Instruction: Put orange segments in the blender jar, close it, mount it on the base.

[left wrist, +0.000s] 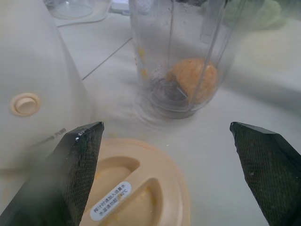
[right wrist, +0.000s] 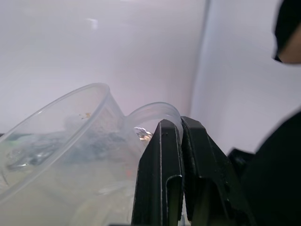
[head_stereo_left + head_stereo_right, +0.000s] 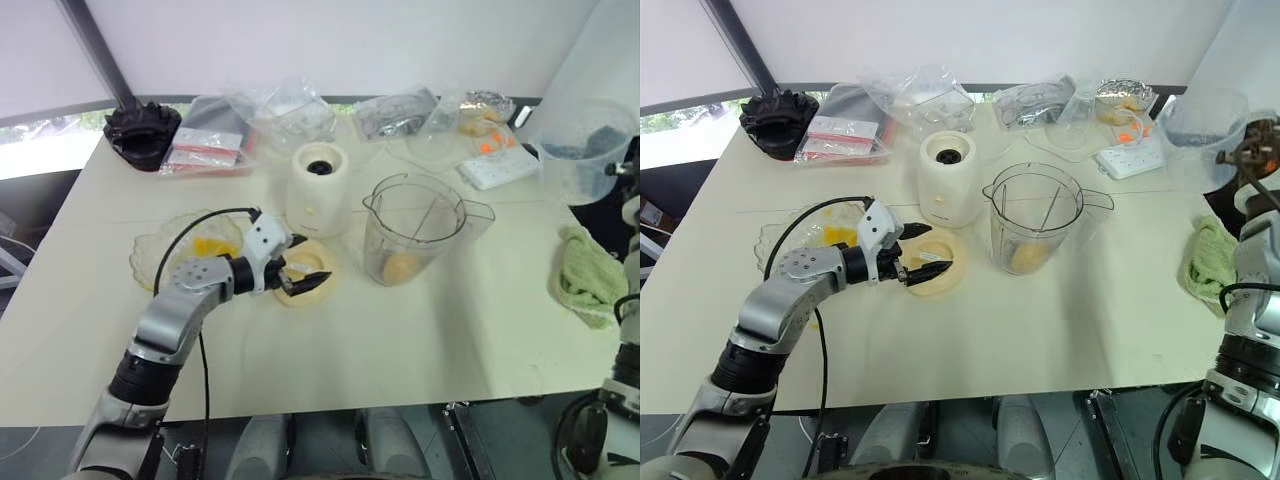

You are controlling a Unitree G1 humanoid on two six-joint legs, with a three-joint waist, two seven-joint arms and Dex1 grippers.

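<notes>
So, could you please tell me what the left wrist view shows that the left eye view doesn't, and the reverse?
The wrist view adds the white sticker on the lid. The eye view adds the wavy bowl of orange segments, the green cloth and the clear tub. Both share the open left gripper at the lid, the base, and the blender jar holding an orange chunk.

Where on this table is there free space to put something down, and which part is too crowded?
Free: the wide near strip of the table, in front of the blender jar and the cream lid, reaching right to the green cloth. Crowded: the far edge, with plastic bags and a power strip behind the base.
</notes>
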